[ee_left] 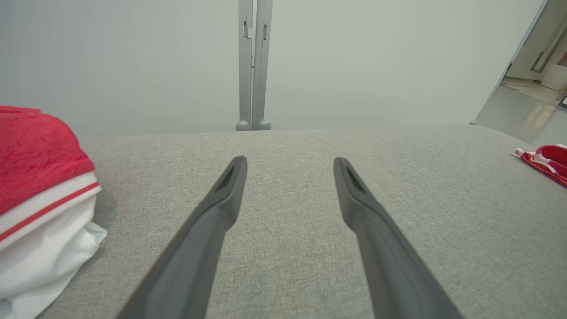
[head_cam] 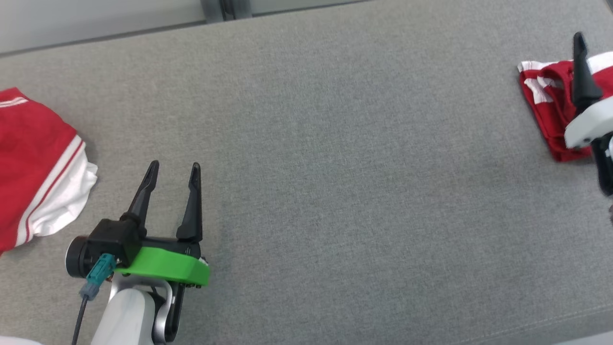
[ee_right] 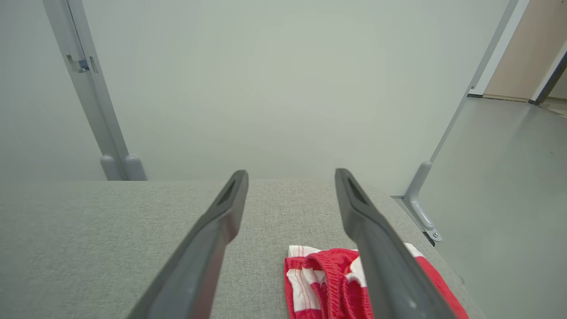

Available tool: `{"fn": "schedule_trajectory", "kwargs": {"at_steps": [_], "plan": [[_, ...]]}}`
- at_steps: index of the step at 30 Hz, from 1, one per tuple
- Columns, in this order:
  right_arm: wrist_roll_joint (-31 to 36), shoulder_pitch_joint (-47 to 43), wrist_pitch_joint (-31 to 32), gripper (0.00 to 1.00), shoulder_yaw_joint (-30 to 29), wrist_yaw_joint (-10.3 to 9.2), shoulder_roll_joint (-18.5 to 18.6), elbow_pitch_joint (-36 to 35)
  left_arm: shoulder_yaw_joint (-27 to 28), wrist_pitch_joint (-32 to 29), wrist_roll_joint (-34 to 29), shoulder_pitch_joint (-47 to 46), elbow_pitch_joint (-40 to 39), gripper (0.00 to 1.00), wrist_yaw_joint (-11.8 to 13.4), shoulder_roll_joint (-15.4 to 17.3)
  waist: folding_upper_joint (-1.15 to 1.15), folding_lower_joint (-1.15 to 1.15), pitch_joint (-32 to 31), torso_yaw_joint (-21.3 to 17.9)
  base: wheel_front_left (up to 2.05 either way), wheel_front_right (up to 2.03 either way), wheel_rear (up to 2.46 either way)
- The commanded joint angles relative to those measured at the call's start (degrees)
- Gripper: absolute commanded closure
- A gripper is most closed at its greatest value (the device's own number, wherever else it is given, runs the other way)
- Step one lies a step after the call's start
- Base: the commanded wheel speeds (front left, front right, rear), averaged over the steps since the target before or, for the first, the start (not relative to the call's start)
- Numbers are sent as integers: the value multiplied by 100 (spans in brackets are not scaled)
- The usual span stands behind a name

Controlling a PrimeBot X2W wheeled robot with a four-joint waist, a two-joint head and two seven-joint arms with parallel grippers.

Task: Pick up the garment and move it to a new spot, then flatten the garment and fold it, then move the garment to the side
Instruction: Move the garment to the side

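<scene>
Red-and-white cloth, soft, light and limp we judge, the folded garment [head_cam: 546,110] lies at the head view's upper right under our spread right fingers [ee_right: 221,221], left fingers [head_cam: 193,201] likewise apart, best pinched through all layers at a folded edge.

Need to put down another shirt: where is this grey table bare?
The wide grey middle of the table is bare, from the left gripper across to the folded garment. Crowded: the left edge, with a red and white pile, and the right edge, where the right gripper hangs over the folded garment.
</scene>
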State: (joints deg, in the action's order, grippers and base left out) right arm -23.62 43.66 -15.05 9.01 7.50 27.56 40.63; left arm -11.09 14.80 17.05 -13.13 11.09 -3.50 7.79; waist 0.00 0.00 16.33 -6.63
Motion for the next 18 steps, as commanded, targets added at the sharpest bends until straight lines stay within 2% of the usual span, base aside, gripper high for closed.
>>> {"fn": "schedule_trajectory", "kwargs": {"at_steps": [1, 9, 18], "plan": [[77, -323, -16, 0, -50, -1, -110, -254, 78, 39, 22, 203, 6, 0, 59, 19, 0, 0, -872, 420, 0, 0, 0], [212, -1752, -16, 0, -352, -1, -666, -1333, 409, 44, 120, 788, 32, 0, 197, 2, 0, 0, -1512, 609, 0, 0, 0], [460, -3131, -16, 0, -581, 0, -1063, -2464, 720, 46, 37, 1147, 26, 0, 228, -130, 0, 0, -1705, 792, 0, 0, 0]]}}
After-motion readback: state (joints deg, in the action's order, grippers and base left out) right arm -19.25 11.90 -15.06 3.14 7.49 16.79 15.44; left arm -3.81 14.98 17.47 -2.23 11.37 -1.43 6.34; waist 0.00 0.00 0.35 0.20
